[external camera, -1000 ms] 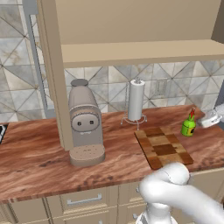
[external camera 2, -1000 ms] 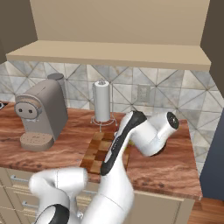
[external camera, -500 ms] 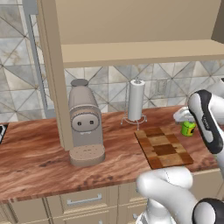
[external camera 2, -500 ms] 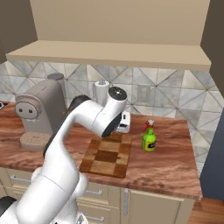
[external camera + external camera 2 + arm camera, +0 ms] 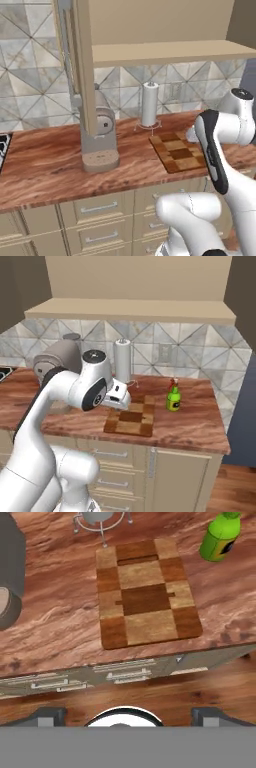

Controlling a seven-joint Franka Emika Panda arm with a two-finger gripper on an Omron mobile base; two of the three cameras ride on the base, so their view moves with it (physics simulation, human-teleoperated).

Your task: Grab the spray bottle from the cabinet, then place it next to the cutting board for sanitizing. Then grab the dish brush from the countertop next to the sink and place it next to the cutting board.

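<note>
Standing upright on the countertop (image 5: 195,421), just right of the cutting board (image 5: 131,417): spray bottle (image 5: 173,397), long axis vertical, red nozzle on top, aim unclear. Gripper (image 5: 123,715) empty above the counter's front edge, fingertips apart. Next, probably: turn toward the sink, then grasp the brush mid-handle, across its length.

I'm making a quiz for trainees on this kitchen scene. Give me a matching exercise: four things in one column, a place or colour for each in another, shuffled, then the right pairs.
Things:
1. spray bottle
2. cutting board
3. paper-towel roll
4. coffee machine

Descriptions:
A. tall and white, on a wire stand by the tiled wall
B. grey, on the countertop under the cabinet's open door
C. yellow-green, standing upright beside the board
D. checkered light and dark brown, lying flat

Pairs: 1-C, 2-D, 3-A, 4-B
</note>
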